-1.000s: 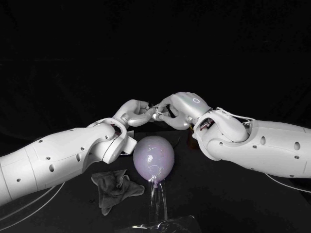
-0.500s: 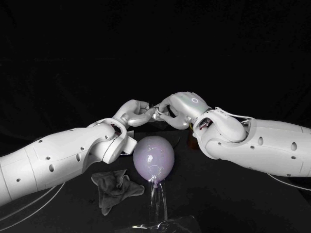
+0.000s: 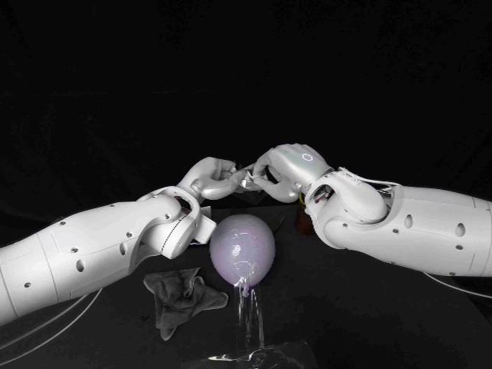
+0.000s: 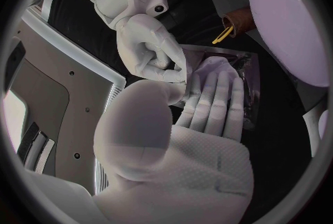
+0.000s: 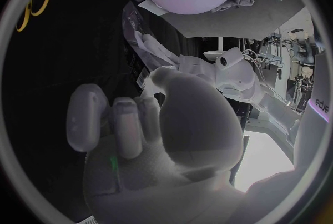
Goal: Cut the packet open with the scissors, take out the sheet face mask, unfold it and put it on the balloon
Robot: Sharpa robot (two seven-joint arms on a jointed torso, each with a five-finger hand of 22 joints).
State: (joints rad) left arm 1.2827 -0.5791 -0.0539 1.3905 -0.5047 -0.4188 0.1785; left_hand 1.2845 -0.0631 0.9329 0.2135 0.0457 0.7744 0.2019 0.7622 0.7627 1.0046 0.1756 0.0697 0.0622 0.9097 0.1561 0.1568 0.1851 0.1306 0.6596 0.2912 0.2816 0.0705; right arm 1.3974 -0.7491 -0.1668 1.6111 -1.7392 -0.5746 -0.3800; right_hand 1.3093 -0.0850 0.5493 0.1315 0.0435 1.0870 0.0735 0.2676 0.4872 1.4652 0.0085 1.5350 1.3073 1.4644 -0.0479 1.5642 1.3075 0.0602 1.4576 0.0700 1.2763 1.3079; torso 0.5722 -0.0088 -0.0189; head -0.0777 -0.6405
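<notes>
The left hand (image 3: 213, 178) holds the packet (image 4: 246, 76) against flat fingers, and the right hand (image 3: 285, 165) pinches its edge. A hard tug could rip the mask or drop the packet by the balloon (image 3: 241, 250) near both hands.

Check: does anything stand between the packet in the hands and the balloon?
Nothing visible does. The left hand and right hand hold the packet beyond the balloon, with open space between them. The cloth lies lower, off to the side.

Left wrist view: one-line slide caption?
Left robot hand supports the clear packet while the right robot hand pinches its edge, lilac balloon alongside.
</notes>
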